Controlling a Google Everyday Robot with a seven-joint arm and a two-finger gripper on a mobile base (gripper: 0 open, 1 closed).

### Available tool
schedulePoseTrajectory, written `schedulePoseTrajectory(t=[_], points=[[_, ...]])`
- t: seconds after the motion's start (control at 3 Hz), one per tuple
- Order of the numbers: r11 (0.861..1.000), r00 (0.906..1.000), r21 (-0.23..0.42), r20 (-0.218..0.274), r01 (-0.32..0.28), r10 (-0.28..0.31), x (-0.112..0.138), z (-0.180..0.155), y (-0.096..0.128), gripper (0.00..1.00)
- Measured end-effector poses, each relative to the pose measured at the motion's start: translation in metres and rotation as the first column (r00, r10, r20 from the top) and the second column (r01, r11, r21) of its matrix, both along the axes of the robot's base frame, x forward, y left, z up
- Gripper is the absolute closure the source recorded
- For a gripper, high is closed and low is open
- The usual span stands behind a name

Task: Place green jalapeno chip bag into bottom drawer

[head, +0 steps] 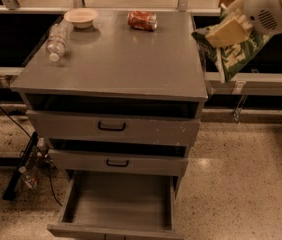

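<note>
My gripper (221,34) hangs at the upper right, just past the cabinet's right edge, with its pale fingers (227,32) shut on the green jalapeno chip bag (233,54). The bag dangles in the air, tilted, white lettering facing me. Low in the view the bottom drawer (118,204) stands pulled out, its flat grey floor bare. The bag is well above and to the right of that drawer.
On the grey cabinet top (121,59) lie a crushed red can (142,20), a small pale bowl (81,17) and a clear plastic bottle (57,40). Two upper drawers with black handles (112,127) sit slightly ajar. Cables and a black stand (23,169) lie at the left on the speckled floor.
</note>
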State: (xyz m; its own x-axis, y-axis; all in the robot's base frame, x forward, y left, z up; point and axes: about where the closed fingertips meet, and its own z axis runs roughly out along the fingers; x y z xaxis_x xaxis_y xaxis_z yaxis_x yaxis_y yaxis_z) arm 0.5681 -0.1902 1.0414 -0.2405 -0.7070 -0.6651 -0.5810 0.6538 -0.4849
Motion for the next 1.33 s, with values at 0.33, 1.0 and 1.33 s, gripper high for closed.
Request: schedulePoseTrajectory(t=[0.33,1.0,1.33], points=[[1.0,0.9973,0.006,-0.073,-0.005,0.005,-0.006,-0.041,-0.002,1.0],[1.0,0.9872,-0.008,-0.159,-0.016,0.015,0.004,-0.086,-0.002,1.0],[1.0,0.9895,0.023,-0.144,-0.003,0.007,-0.026,-0.074,-0.008,1.0]])
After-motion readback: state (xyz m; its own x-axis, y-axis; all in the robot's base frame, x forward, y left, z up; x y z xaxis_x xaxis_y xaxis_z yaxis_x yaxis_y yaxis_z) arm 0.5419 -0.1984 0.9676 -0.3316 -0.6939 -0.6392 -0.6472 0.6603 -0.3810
